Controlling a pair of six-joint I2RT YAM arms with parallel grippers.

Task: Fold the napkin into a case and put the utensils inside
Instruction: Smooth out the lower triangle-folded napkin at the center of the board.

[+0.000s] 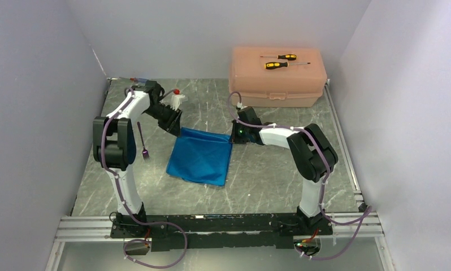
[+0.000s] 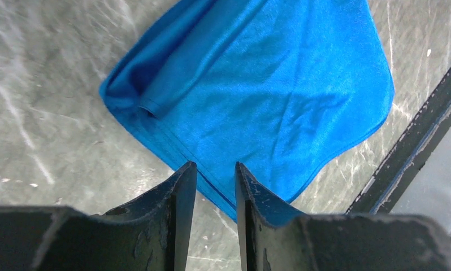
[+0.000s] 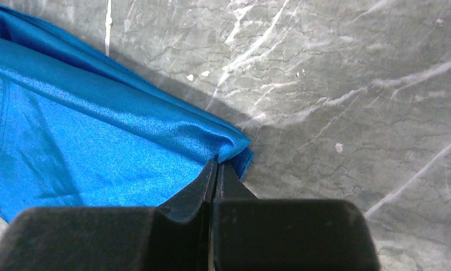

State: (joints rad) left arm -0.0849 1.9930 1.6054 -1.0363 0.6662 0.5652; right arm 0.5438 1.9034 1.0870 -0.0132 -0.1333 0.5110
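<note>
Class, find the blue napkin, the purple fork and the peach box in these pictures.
blue napkin (image 1: 199,158): top external view, middle of the cloth.
purple fork (image 1: 142,139): top external view, on its handle.
peach box (image 1: 251,73): top external view, bare left part of the lid.

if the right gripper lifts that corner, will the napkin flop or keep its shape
Probably floppy: the napkin bunches into soft folds where the right gripper pinches its corner. Likely light: its edges look thin. Its sheen suggests it may slide on the table.
</note>
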